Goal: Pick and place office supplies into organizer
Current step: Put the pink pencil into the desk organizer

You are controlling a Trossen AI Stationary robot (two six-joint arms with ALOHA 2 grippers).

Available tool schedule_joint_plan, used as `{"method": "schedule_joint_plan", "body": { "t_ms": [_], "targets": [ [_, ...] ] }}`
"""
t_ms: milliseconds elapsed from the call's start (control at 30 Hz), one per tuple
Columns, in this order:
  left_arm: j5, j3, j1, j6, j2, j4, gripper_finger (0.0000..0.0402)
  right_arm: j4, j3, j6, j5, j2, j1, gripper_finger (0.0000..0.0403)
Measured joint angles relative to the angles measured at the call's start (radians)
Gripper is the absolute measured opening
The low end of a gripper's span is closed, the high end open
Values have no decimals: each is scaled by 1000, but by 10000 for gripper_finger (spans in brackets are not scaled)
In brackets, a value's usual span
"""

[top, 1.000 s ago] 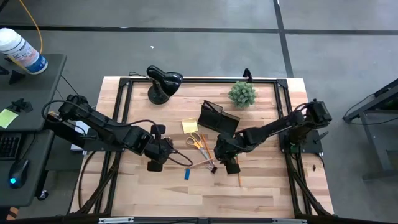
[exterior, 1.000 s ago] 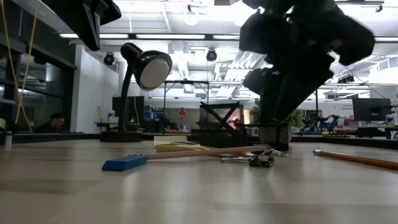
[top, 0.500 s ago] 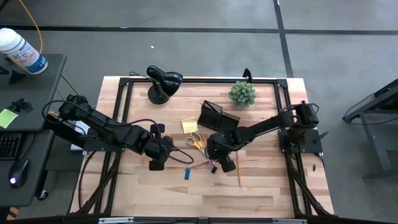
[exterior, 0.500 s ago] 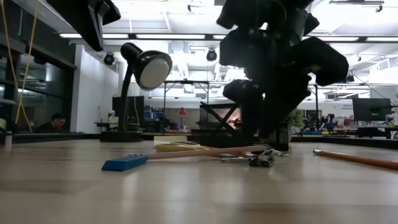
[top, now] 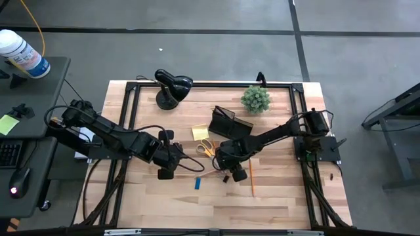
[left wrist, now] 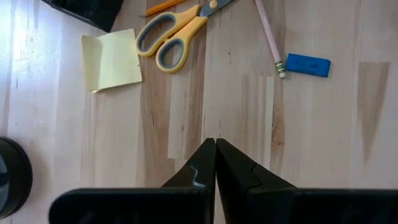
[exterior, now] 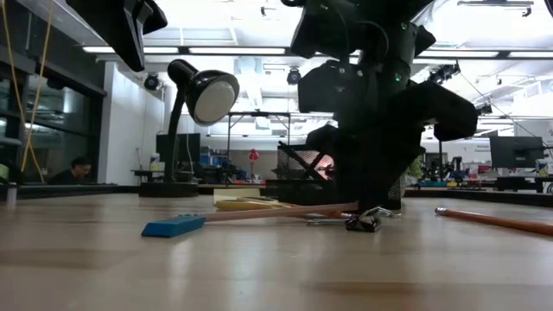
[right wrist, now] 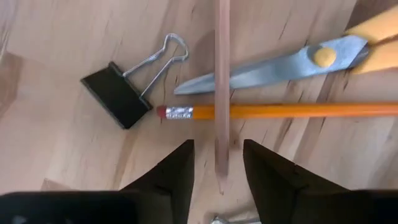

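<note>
Right wrist view shows a wooden pencil (right wrist: pixel 222 81) lying flat on the surface, crossing over an orange pencil (right wrist: pixel 280 111) and just beside the tip of the scissors (right wrist: pixel 280 65). Its point lies between the spread fingers (right wrist: pixel 171 180) of the right gripper (right wrist: pixel 217 177), which hangs low over it, not yet closed. A black clip (right wrist: pixel 118 93) with wire handles rests just left of the crossing.

That pencil looks light, stiff and thin, and being round it will likely roll or slip if pinched off-centre; the bare shaft near the point, clear of the orange pencil beneath, seems the safest place to take hold. Squeezing at the crossing could drag both.

High up, the organizer (top: pixel 230 124) stands just beyond the cluster, toward the far side, with a sticky pad (top: pixel 200 132) at its left and a blue block (top: pixel 197 184) nearer.

Left gripper (left wrist: pixel 215 162) waits to the left of the supplies, fingers pressed together and empty.
</note>
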Motion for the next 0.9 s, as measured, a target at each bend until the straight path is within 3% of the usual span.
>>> {"method": "schedule_joint_plan", "body": {
  "t_ms": [333, 633, 900],
  "targets": [
    [-7, 0, 0, 0, 0, 0, 3, -2, 0, 9, -28, -1, 0, 15],
    [-3, 0, -2, -18, 0, -5, 3, -64, -2, 96, 24, -25, 0, 13],
    [-32, 0, -54, -81, 0, -97, 3, -219, -2, 212, 92, -153, -7, 13]
  ]
}}
